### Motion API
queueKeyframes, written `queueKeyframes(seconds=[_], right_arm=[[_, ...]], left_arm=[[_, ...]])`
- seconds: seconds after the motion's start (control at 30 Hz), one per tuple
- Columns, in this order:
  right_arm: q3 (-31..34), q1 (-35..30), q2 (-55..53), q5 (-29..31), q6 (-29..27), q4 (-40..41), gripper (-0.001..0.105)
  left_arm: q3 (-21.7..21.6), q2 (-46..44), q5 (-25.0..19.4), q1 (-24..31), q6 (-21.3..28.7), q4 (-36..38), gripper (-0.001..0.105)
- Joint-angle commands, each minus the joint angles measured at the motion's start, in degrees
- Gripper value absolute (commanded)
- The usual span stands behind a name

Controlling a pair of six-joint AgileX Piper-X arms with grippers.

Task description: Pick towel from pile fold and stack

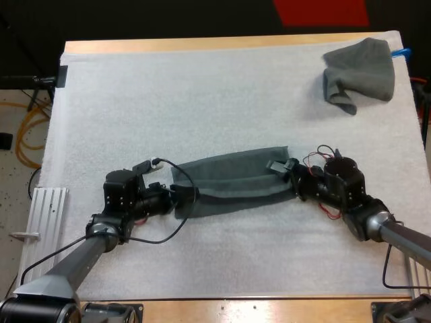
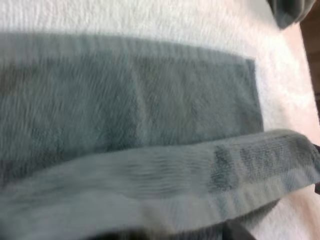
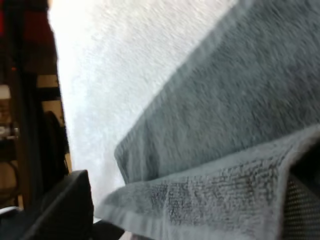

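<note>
Centrally, towel [image 1: 232, 183] on white mat [image 1: 202, 101], wooden table [image 1: 202, 46]

In the high view we see the white mat [image 1: 202, 94] lit brightly and evenly from above. Only thin, soft shadows lie under the stretched towel [image 1: 232, 188] and beside the crumpled towel [image 1: 360, 70]. Beyond the far side of the table [image 1: 202, 45] the room falls dark. In the left wrist view the mat glares almost white past the stretched towel's far edge. In the right wrist view it burns out to plain white, while the towel's underside stays dim.
</note>
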Motion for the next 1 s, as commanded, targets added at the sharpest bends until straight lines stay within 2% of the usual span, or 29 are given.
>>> queueKeyframes(seconds=[0.0, 0.13, 0.3, 0.43, 0.63, 0.77, 0.87, 0.97], right_arm=[[-0.6, 0.0, 0.3, 0.3, -0.7, -2.0, 0.071], [-2.1, 0.0, 1.5, 1.6, -3.3, -3.7, 0.071], [-7.9, 0.0, 1.7, 3.9, -14.9, -3.8, 0.071], [-13.2, 0.0, 1.7, 3.5, -18.2, -1.3, 0.071], [-20.5, 0.0, 0.3, 1.4, -27.1, 11.6, 0.071], [-22.3, 0.0, -3.4, 2.6, -34.2, 21.1, 0.071], [-22.5, 0.0, -7.7, 5.6, -38.7, 27.2, 0.071], [-22.5, 0.0, -12.1, 8.6, -42.6, 33.3, 0.071]], left_arm=[[-0.9, -0.2, -0.7, 0.0, 0.3, -1.7, 0.039], [-3.5, -0.2, -0.7, 0.0, 0.9, -2.3, 0.039], [-8.6, -0.2, 1.0, 0.0, 3.3, -2.3, 0.039], [-11.3, -2.6, 2.5, 0.0, 4.9, -1.5, 0.039], [-12.0, -11.7, 2.7, 0.0, 5.5, -1.4, 0.039], [-12.0, -18.4, 1.5, 0.0, 6.5, 1.3, 0.040], [-12.0, -24.5, 0.0, 0.0, 10.6, 7.5, 0.041], [-12.0, -30.4, -3.0, 0.0, 15.0, 15.8, 0.055]])
